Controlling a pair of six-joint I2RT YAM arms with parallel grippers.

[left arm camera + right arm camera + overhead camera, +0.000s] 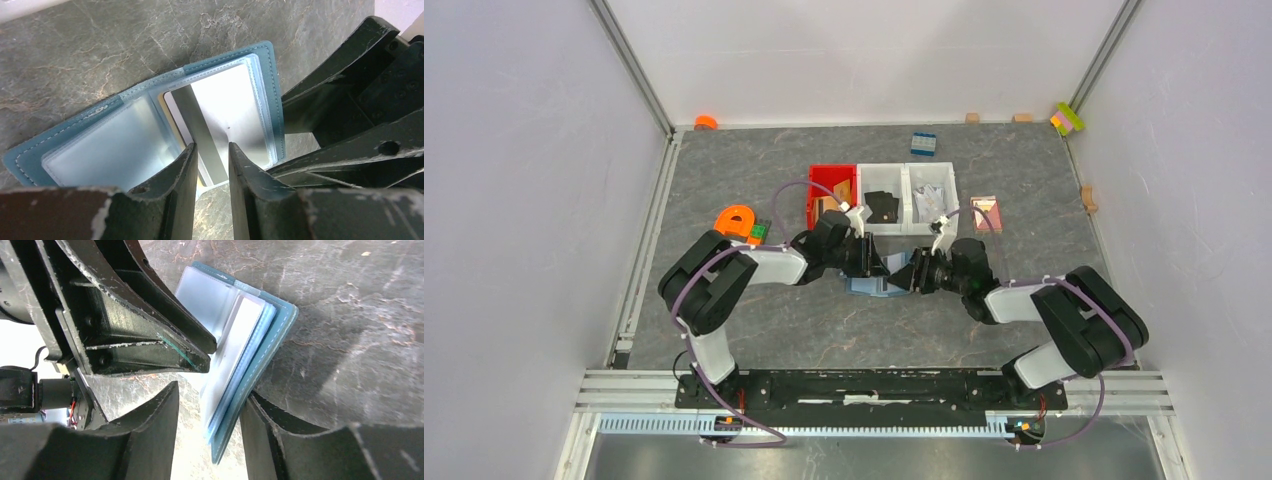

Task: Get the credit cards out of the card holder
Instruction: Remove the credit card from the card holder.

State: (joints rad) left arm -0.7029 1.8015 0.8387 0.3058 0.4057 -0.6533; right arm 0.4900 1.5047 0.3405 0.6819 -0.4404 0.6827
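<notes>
The steel-blue card holder (869, 288) lies open on the grey table between my two grippers. In the left wrist view its paler inside (227, 55) shows clear sleeves. A silvery-grey credit card (225, 110) with a dark stripe sticks partly out of the right-hand sleeve. My left gripper (212, 147) is narrowly open, and the card's near edge lies between its tips. My right gripper (210, 390) is open around the raised right half of the holder (275, 335), whose cover rests against one finger (260, 415). From above, the left gripper (876, 268) and right gripper (907, 277) nearly touch.
A red bin (832, 180) and two white bins (905, 185) stand just behind the grippers. An orange piece (739, 218) and a green block (761, 230) lie at the left. A dark-blue brick (923, 143) and a pinkish flat item (985, 210) are further back and right.
</notes>
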